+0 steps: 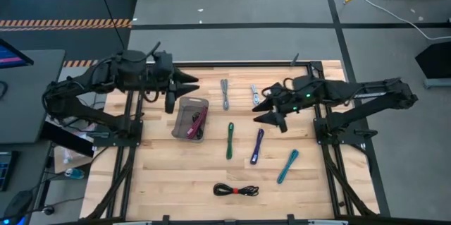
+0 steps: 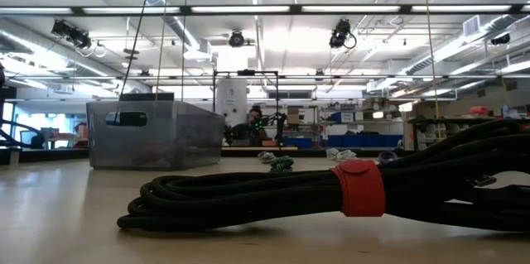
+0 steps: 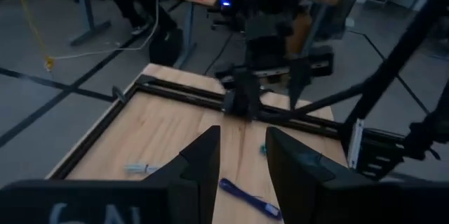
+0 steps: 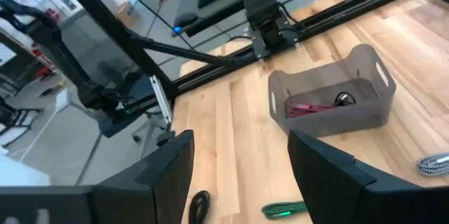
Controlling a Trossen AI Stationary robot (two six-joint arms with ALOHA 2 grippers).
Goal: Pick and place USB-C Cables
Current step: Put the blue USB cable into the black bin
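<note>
Low view: black cable (image 2: 331,191) with red tie (image 2: 359,188) lies coiled right at the front table edge, filling the foreground. Further back, grey tray (image 2: 153,134) sits on the wood; small cable bundles beyond it too small to sort out from here.

High view, front to back:
- black cable alone near the front edge, centre.
- teal cable (image 1: 287,166) to its right, a bit further in.
- green cable (image 1: 230,140) and purple cable (image 1: 257,146) side by side mid-table, apart from each other.
- grey tray left of the green one, holding a magenta cable (image 1: 196,122) and something dark beside it; can't tell what.
- grey cable (image 1: 225,94) and silver cable (image 1: 254,94) near the back rail, not touching.

Left gripper (image 1: 192,80): hovering above the table just behind the tray, fingers parted narrowly, nothing between them. Left wrist view confirms the gap is empty, purple cable showing through it.

Right gripper (image 1: 264,108): hovering right of the silver cable, above the purple one's far end, fingers spread wide, holding nothing. Right wrist view shows the tray with magenta cable beyond its right-hand finger, well ahead.
</note>
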